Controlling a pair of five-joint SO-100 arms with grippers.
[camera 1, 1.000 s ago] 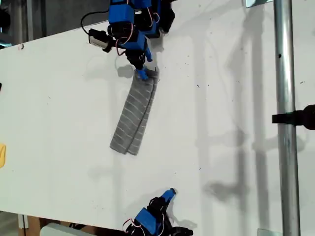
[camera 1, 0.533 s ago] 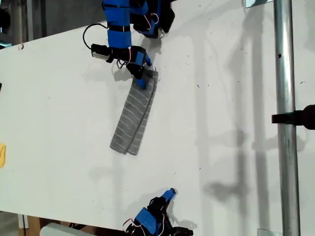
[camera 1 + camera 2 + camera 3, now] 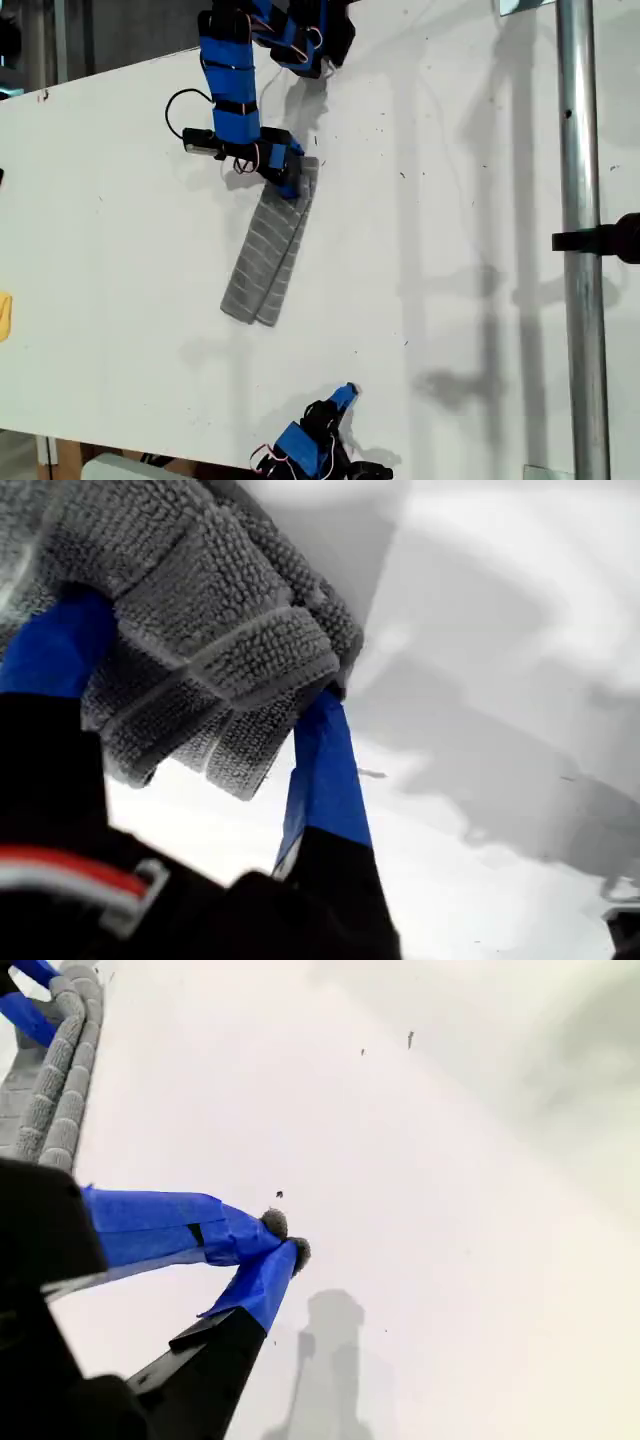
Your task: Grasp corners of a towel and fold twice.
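Grey striped soft towel [image 3: 270, 250], folded narrow, is lying on white bench [image 3: 450, 200]; my first tool [image 3: 289, 187] is clamping its upper end; my second tool [image 3: 285, 1240], tips closed empty, is idling lower centre of the exterior view.

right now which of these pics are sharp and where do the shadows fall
Exterior view: sharp, soft grey shadows across the white table. First wrist view: towel weave crisp between my first claw, table behind it hazy with broad shadow. Second wrist view: my second claw fairly sharp, its shadow below, background washed out.

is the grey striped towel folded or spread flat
Folded: the grey striped towel lies as a narrow doubled strip, layered edges bunched in my first gripper.
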